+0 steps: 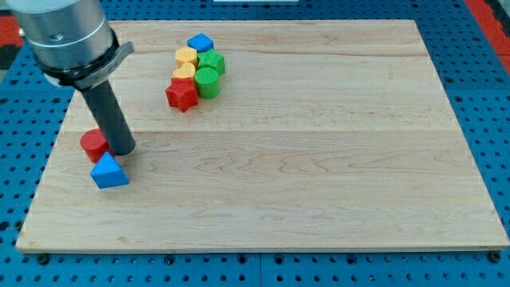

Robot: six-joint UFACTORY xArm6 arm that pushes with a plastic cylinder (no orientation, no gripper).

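Our straight dark rod stands at the left of the pale wooden board (319, 159); it has no jaws to open or close, and my tip (121, 151) rests against the right side of the small red cylinder block (93, 144). Just nearer lies the blue triangular block (108, 172). Far off sit a blue block (199, 42), yellow heart-like blocks (186, 64), green blocks (209, 72) and a red star block (182, 94), clustered touching. We judge them light, rigid, quick to slide and best pushed squarely on a side

Single view only, raised above the wooden board (319, 159) and angled down across it toward the view's top, near enough to fill the frame with board, blue pegboard (486, 72) edging it.
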